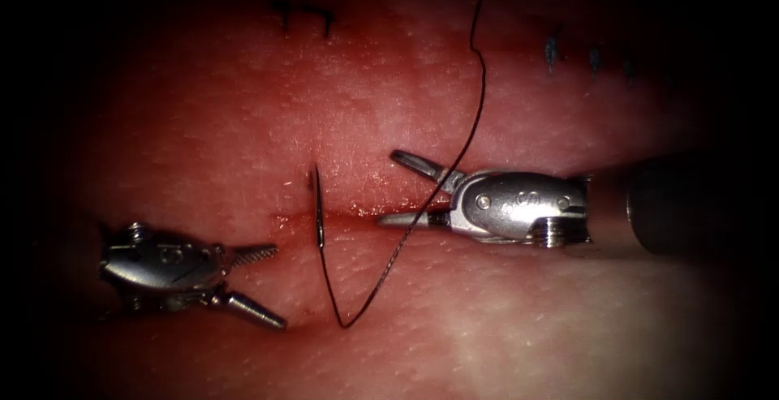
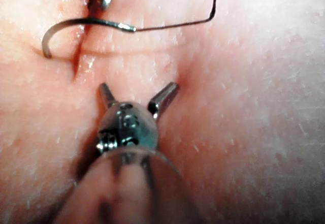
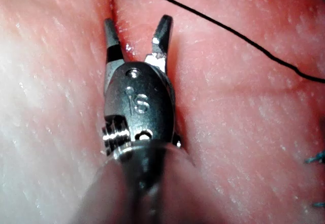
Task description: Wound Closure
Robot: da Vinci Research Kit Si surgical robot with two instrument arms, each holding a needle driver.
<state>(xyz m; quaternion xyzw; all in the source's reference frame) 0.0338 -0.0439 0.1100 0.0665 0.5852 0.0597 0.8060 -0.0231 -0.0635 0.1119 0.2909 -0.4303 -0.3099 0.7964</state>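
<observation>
- So far, the left tool sits left of the needle, jaws spread, holding nothing.
- The needle lies free across the cut, apparently not in the tissue; closing stitches here remain undone.
- The thread trails up over the right tool's spread, empty jaws.

Thread exits the endoscope view's top edge; its far end is cut off. Needle mid-curve lies visible above the tissue.

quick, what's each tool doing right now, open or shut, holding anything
Left tool: open, holding nothing.
Right tool: open, holding nothing; the needle sits across the cut.
</observation>
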